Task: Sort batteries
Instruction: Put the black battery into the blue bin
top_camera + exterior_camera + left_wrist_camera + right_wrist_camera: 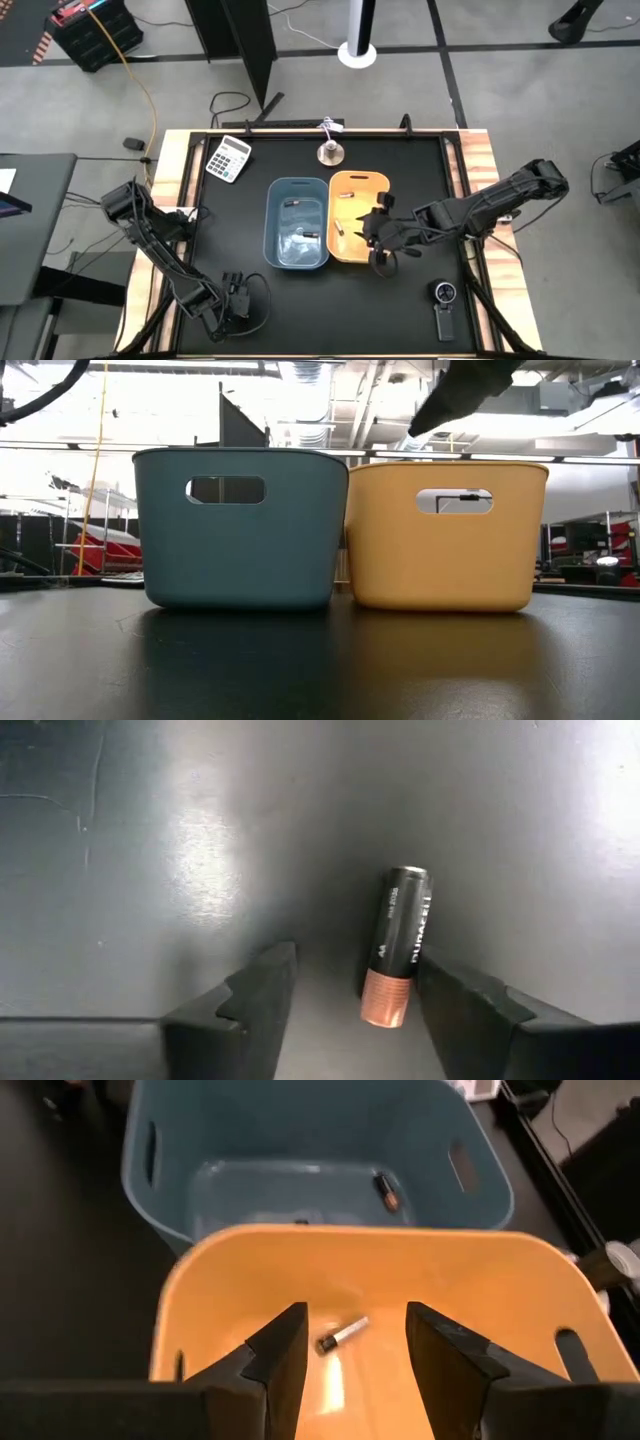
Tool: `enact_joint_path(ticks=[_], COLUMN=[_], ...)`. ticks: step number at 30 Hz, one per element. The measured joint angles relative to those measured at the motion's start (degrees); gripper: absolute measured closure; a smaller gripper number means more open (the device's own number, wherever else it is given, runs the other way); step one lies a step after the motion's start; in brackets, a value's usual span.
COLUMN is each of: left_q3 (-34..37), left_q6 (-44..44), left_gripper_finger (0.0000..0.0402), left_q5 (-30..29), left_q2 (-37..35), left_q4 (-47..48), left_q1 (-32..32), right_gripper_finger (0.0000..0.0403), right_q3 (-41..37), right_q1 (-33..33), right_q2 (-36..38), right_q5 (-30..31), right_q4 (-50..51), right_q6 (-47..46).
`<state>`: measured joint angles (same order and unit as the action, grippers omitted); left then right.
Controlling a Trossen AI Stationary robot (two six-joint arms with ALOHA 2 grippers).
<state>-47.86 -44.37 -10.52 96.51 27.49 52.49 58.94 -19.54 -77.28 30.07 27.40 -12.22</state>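
Observation:
A dark battery with a copper end point(400, 955) lies on the black table near its near left corner. My left gripper point(350, 1010) point(235, 300) is open and low over the table, one finger on each side of the battery, which lies close to one finger point(460, 1010). My right gripper point(355, 1350) point(375, 235) is open and empty above the orange bin point(375, 180). A silver battery point(342, 1335) lies on that bin's floor. The blue bin point(272, 225) stands next to it and holds dark batteries point(386, 1190) point(308, 234). My left gripper stands astride the dark battery on the table, pointing down at it. The battery's side lies right by one finger point(430, 980). I cannot tell whether they touch.
A calculator point(228, 158) lies at the far left and a small metal bell point(331, 152) behind the bins. A black round-dial gadget with a handle point(445, 305) lies near right. The low view shows both bins side by side, blue point(240, 530) and orange point(445, 535).

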Motion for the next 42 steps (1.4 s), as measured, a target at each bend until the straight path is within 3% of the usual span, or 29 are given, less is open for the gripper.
enact_joint_path(ticks=[11,24,28,36,42], left_q3=[0.2,-0.8,-1.6,-5.1,-7.7], left_q6=[0.1,1.0,2.4,7.4,14.4], left_gripper_finger=[0.0362,0.0362,0.0362,0.0362,0.0362], left_q5=[-5.0,-7.0,-10.5,-10.1,-21.6], left_q2=[0.2,-2.1,-5.9,-17.3,-25.8], left_q4=[-0.2,4.2,10.9,14.6,16.0], left_q1=[-0.1,0.0,-0.3,0.4,-1.6], right_gripper_finger=[0.0218,0.0218,0.0218,0.0218,0.0218], right_q3=[0.0,0.0,0.0,0.0,0.0], right_q1=[-2.8,-3.8,-3.8,-3.8,-3.8], right_q2=[0.0,0.0,0.0,0.0,0.0], right_q5=[0.0,0.0,0.0,0.0,0.0], right_q4=[-4.0,-4.1,-4.0,-4.0,-4.0], right_q6=[0.7,0.3,0.3,0.3,0.5])
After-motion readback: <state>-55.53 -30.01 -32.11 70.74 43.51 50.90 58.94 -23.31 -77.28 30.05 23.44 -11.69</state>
